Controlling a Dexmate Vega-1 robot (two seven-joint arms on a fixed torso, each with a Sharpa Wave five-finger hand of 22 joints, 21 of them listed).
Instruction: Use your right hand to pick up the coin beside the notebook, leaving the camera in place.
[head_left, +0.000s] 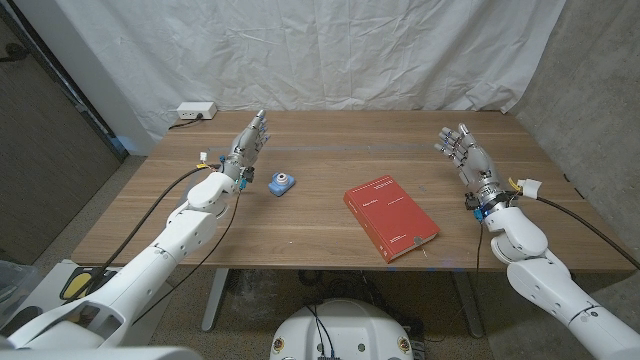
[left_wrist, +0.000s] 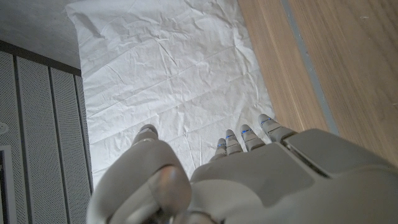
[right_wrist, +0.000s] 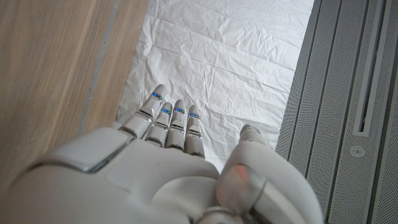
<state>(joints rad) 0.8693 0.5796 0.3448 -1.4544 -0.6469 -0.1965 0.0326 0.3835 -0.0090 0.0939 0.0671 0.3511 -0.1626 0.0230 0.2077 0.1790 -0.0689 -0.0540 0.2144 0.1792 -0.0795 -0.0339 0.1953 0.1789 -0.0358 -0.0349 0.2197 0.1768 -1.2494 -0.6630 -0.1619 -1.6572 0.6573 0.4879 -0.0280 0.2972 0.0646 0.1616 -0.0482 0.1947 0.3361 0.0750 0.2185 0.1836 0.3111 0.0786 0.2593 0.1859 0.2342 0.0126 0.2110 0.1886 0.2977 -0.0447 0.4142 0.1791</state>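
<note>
Both hands empty, fingers spread: left hand (head_left: 248, 143) near small blue camera (head_left: 281, 182); right hand (head_left: 466, 156) beyond red notebook (head_left: 391, 217) on worktop (head_left: 330, 140).

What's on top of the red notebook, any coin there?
Nothing lies on the red notebook: its cover shows only small white print. No coin can be made out beside it in the head view. Whatever is under it is covered.
</note>
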